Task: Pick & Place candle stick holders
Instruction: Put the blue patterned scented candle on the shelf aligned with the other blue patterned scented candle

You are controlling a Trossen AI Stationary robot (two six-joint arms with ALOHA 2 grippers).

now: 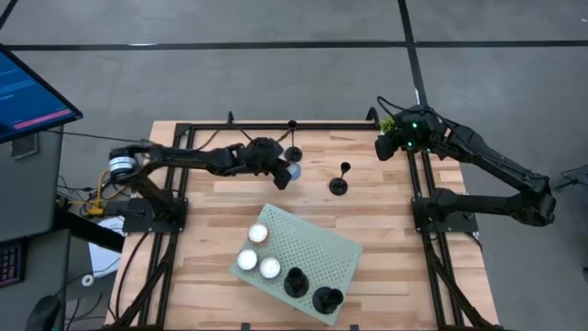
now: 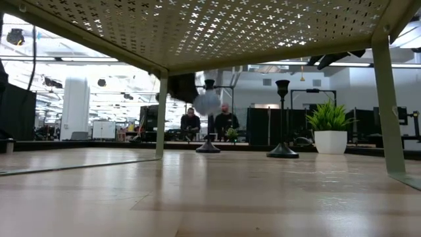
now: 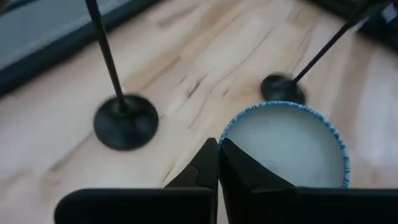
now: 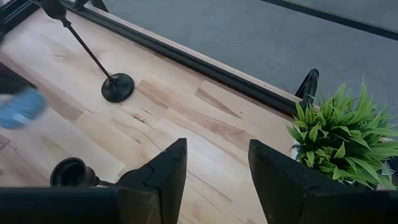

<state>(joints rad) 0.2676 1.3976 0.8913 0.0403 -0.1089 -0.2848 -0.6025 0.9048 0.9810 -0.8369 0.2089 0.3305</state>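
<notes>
1. Reaching in from the left edge, the dark left arm carries the left jaws to the far middle of the pale wooden worktop. We see them pinched almost shut on the wall of a round white bowl with a blue rim, which the low view shows held clear of the wood.
2. Just beyond those jaws, close to the far edge, stands the far black candle stick holder, a round flat base with a thin upright stem.
3. To its right and nearer us stands the middle black candle stick holder, apart from the first, with bare wood all round it.
4. We find the other two black candle stick holders on top of the pale green perforated metal stand, at its near end. Three white bowls sit on its left part. The stand lies skewed, its near corner close to the worktop's near edge.
5. The dark right arm waits at the far right corner, the right jaws wide and empty, beside a small green potted plant. Open wood lies between them and the middle holder.
</notes>
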